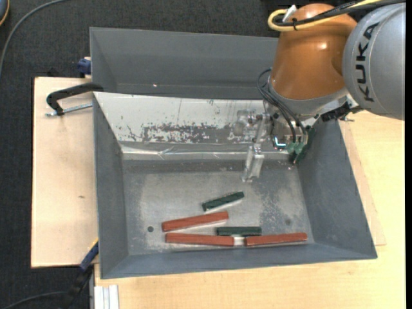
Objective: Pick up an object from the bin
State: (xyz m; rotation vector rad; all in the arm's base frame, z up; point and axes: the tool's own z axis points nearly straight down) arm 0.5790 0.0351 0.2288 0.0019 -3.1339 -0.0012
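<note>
- The grey metal bin [108, 192] holds five flat sticks, all lying in the front half of its floor.
- The arm [381, 50] comes in from the right, with an orange cover [309, 50] at its wrist.
- The gripper [253, 166] hangs near the bin's back wall, over bare floor and apart from every stick; whether the claw is apart or together cannot be told.
- The nearest thing is the dark green stick [223, 201], which lies tilted just in front of the gripper and a little to its left.
- Further forward lies the upper red-brown stick [195, 222], slightly slanted.
- Along the front wall lie the lower red-brown stick [199, 239] and the right red-brown stick [277, 239], nearly end to end.
- The shorter dark green stick [239, 231] lies flat just above the place where those two meet.
</note>
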